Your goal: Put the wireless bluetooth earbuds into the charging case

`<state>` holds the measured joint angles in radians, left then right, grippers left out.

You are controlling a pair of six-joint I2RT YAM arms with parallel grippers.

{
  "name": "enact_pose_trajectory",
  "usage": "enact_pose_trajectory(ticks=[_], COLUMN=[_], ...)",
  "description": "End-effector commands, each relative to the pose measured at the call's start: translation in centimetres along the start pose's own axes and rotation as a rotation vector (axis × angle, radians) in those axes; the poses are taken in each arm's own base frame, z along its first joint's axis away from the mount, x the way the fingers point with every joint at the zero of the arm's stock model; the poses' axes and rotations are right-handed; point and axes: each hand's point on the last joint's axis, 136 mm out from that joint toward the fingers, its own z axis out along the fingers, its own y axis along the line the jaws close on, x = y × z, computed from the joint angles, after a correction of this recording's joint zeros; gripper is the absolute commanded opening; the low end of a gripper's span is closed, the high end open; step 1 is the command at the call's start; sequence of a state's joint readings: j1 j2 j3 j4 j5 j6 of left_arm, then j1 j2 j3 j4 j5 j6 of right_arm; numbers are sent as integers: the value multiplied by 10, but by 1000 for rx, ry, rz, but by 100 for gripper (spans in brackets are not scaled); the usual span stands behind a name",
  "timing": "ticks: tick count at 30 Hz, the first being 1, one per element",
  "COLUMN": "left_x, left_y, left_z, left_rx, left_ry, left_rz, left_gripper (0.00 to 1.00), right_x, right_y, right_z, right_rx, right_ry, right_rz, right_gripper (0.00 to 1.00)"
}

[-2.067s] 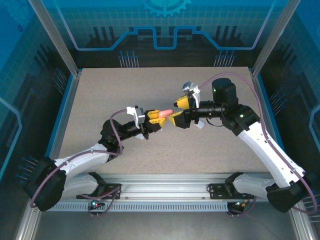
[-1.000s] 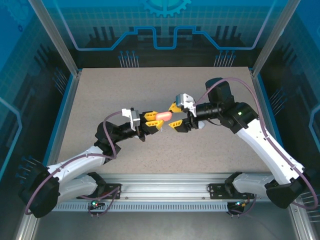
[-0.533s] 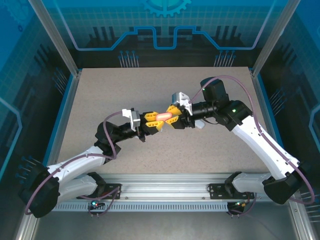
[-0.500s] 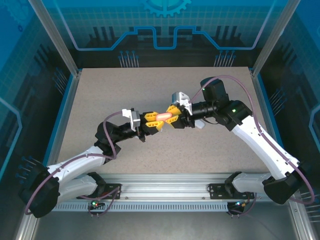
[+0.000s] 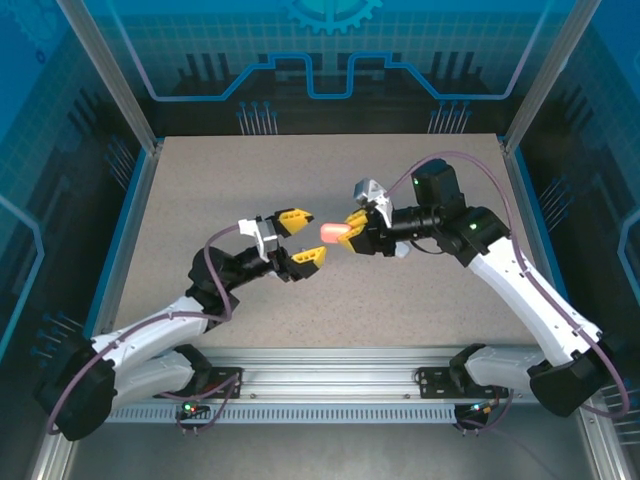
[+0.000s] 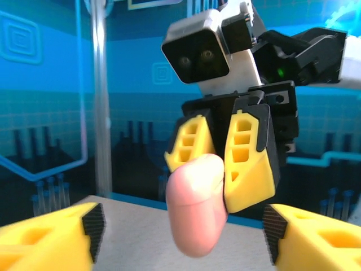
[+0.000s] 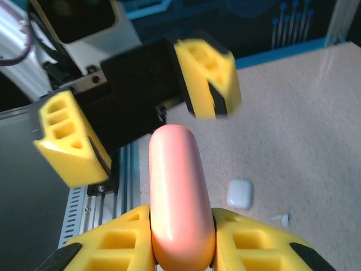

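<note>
A salmon-pink charging case point(image 5: 332, 231), lid closed, hangs in the air over the middle of the table. My right gripper point(image 5: 350, 231) is shut on its right end. In the right wrist view the case point(image 7: 177, 192) sticks out from between my yellow fingers point(image 7: 113, 243). My left gripper point(image 5: 303, 238) stands open just left of the case, its jaws wide on either side and not touching it. In the left wrist view the case point(image 6: 194, 209) hangs from the right gripper point(image 6: 217, 155). One white earbud point(image 7: 280, 217) lies on the table.
A closed white charging case point(image 7: 239, 193) lies on the table below the right arm, also seen from above point(image 5: 400, 252), with the white earbud well to its left. The metal rail point(image 5: 330, 385) runs along the near edge. Blue walls surround the table.
The left gripper, shut on the pink case a second ago, has opened and drawn back to the left. The right gripper has closed on the case and now carries it alone.
</note>
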<state>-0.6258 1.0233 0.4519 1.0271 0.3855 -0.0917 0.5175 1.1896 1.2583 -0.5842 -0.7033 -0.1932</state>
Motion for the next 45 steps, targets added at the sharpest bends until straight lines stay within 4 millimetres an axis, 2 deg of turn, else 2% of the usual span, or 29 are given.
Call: enact_pose_trajectory(ticks=[1, 4, 11, 16, 23, 28, 36, 38, 45], left_x=[-8, -9, -18, -13, -12, -10, -9, -8, -6], left_y=[8, 13, 22, 27, 28, 28, 29, 29, 33], left_z=[-10, -17, -33, -37, -37, -37, -37, -38, -38], left_rx=[-80, -130, -240, -274, -272, -275, -278, -279, -302], left_ry=[-28, 13, 65, 93, 104, 109, 113, 114, 130], left_rz=[71, 114, 183, 192, 184, 179, 168, 167, 159], left_gripper=[90, 99, 99, 99, 99, 99, 99, 99, 99], right_x=[15, 43, 124, 177, 226, 247, 263, 267, 263], right_y=[-18, -33, -54, -72, -84, -94, -102, -105, -119], right_z=[-6, -3, 26, 47, 69, 73, 75, 73, 59], right_rx=[88, 128, 156, 168, 121, 132, 161, 188, 306], right_ry=[7, 44, 202, 298, 445, 485, 532, 552, 574], right_rz=[111, 218, 471, 622, 776, 852, 923, 933, 902], right_gripper=[24, 24, 25, 26, 29, 30, 35, 39, 52])
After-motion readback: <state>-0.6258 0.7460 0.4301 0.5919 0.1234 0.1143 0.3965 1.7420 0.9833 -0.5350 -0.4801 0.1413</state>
